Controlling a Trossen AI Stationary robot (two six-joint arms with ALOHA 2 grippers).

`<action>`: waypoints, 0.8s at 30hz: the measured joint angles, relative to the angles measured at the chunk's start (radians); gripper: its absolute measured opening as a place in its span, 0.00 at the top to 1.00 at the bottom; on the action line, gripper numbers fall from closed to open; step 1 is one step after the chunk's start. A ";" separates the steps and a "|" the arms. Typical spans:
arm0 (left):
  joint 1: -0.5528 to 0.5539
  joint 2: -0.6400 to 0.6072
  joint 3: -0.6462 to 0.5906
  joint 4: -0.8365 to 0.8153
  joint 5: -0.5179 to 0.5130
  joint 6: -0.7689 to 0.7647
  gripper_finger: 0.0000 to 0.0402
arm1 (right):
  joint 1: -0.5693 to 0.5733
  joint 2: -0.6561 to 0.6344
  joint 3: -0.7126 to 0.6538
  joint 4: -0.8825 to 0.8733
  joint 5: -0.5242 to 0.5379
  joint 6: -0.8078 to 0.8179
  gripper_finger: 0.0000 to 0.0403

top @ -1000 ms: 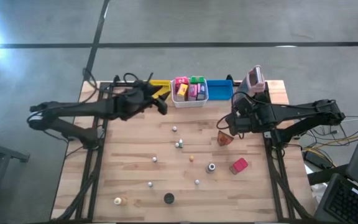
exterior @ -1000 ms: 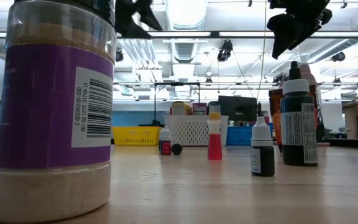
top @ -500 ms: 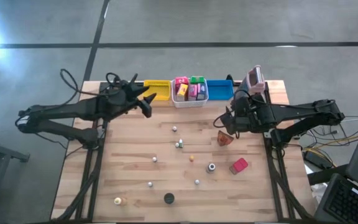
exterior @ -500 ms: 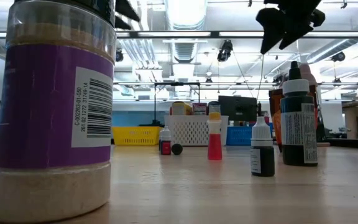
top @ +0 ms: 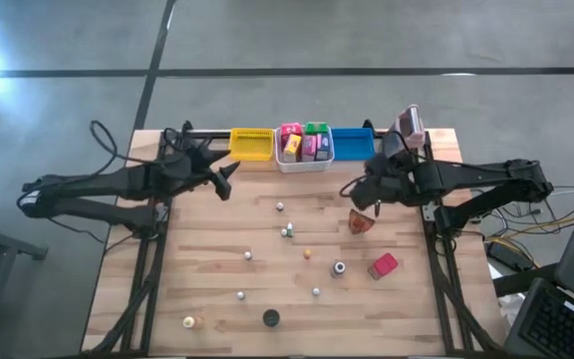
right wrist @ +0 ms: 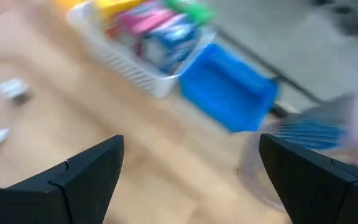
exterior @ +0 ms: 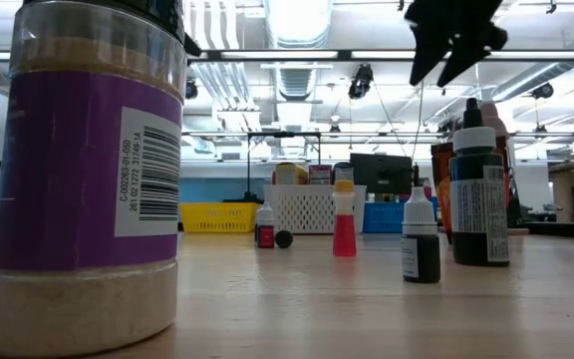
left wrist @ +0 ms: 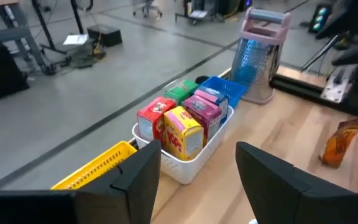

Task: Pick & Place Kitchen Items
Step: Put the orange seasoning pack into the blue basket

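**Both grippers empty above the bench, packets in the white bin**

The left gripper (top: 229, 179) hangs over the far left part of the wooden bench (top: 207, 289), just in front of the yellow bin (top: 251, 144). Its fingers (left wrist: 138, 177) stand apart with nothing between them. The right gripper (top: 359, 192) is above the bench in front of the blue bin (top: 353, 143), spread wide and empty; a brown packet (top: 361, 222) lies on the bench just nearer the front edge than it.

The three bins sit side by side along the far edge: yellow, white, blue. The white bin (top: 304, 160) holds upright packets: a red one (left wrist: 154, 116), a yellow one (left wrist: 182, 132), a pink one (left wrist: 205, 109) and a green one (left wrist: 183, 89), packed close together. The blue bin touches its other side, and beyond that stands a pink-grey grater (top: 410, 127) at the far right corner.

A red packet (top: 384, 265) lies flat towards the right front of the bench, well apart from the brown one. Small bottles and pieces are scattered across the middle and front: a few whitish ones (top: 280, 206), a tiny orange piece (top: 307, 253), and a dark round cap (top: 270, 318) near the front edge. In the low view a big spice jar (exterior: 88, 175) with a purple label fills the near left, with a red bottle (exterior: 344, 221) and two dark dropper bottles (exterior: 478, 189) standing farther back.
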 joint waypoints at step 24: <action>0.000 -0.203 -0.231 0.300 0.226 0.047 0.49 | 0.070 0.009 0.119 0.007 -0.171 -0.097 0.12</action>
